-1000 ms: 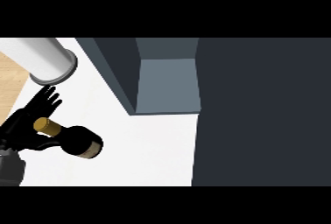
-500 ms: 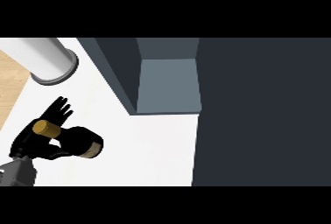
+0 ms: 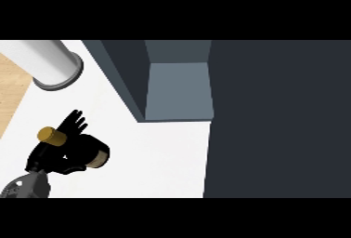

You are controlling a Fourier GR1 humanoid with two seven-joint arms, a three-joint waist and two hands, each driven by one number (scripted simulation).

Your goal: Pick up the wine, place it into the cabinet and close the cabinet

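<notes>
Wine (image 3: 81, 151) is beside our open left hand (image 3: 58, 155) at the lower left of the white counter (image 3: 158, 158). We are at the picking-up step. Our thumb and some fingers are still open beside the dark bottle, while other fingers (image 3: 74, 122) stick out straight past its gold cap (image 3: 49, 135). The bottle is still on the counter. Our right hand does not show. Next we think we must bring our hand in and close it on the bottle, then carry it up and to the right, into the open cabinet (image 3: 178, 88) with the grey floor. It is well apart from the bottle. A white post (image 3: 48, 62) stands at the top left, and we should keep away from it.
</notes>
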